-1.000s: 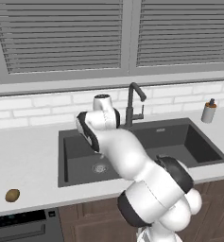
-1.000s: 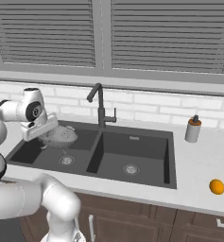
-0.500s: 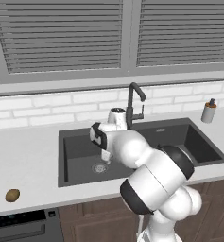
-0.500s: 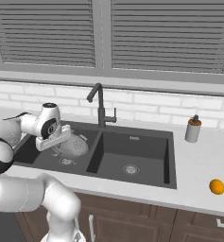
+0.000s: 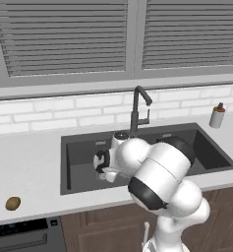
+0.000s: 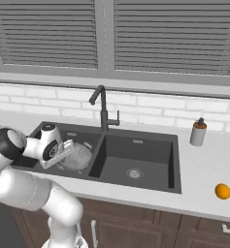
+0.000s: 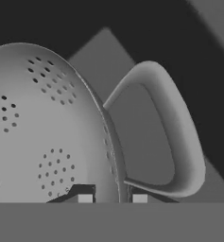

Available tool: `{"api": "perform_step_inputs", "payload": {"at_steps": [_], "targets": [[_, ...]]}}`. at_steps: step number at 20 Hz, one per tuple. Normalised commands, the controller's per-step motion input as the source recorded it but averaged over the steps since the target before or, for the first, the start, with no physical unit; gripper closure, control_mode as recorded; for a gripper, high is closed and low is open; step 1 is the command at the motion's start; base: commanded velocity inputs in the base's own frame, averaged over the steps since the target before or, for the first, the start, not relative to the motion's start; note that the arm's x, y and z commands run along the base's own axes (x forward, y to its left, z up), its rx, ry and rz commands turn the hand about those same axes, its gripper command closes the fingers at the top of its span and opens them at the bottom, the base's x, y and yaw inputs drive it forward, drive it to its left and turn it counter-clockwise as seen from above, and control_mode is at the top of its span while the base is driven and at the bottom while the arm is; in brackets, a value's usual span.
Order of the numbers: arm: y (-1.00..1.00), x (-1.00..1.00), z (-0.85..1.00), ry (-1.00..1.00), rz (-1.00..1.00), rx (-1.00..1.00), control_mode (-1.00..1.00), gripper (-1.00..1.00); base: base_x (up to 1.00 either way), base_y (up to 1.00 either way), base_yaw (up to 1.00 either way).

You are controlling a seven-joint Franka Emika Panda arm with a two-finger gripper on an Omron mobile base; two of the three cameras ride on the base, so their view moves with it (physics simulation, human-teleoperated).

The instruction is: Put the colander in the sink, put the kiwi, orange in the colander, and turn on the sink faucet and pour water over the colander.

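The kiwi (image 5: 13, 203) lies on the tabletop (image 5: 24, 162) far to the left of the jaws, well apart from them and near the front edge, its long axis running roughly left to right in the left base view.

The jaws (image 7: 112, 198) are down inside the left basin of the dark grey sink (image 6: 136, 147), closed tight on the rim of the colander (image 6: 76, 156). In the hand view the 2 dark fingertips (image 7: 85, 197) straddle the rim right where a loop handle meets the bowl: the perforated inner wall curves away to the left of the jaws, and the loop handle sweeps up and out to their right. In the right base view the colander is tilted, its open mouth turned toward the camera and upward rather than sitting level, with the bowl extending from the jaws toward the divider between the 2 basins. Whether its foot touches the basin floor cannot be told.

Behind the jaws, at the back of the sink near the divider, the sink faucet (image 6: 103, 109) stands upright, its bent spout angled toward the left basin and a small lever on its right side.

Right of the jaws, past the right basin, a pale soap bottle (image 6: 198, 132) stands on the tabletop by the brick wall. Farthest right, the orange (image 6: 222, 191) rests on the tabletop near the front edge, well apart from the jaws.
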Motion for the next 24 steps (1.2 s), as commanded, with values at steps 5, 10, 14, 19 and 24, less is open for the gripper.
{"api": "perform_step_inputs", "payload": {"at_steps": [5, 10, 14, 19, 24], "targets": [[0.81, 0.5, -0.23, 0.0, -0.37, -0.18, -1.0, 1.0, 0.0, 0.0, 0.0], [0.73, 0.4, -0.15, 0.0, -0.34, -0.1, -1.0, -1.0, 0.0, 0.0, 0.0], [0.58, 0.0, 0.02, -0.01, -0.32, -0.03, -1.0, -1.0, 0.0, 0.0, 0.0], [0.46, 0.0, 0.24, 0.0, -0.26, 0.0, -1.0, -1.0, 0.0, 0.0, 0.0], [0.39, 0.0, 0.6, -0.04, -0.21, 0.0, -1.0, -1.0, 0.0, 0.0, 0.0]]}}
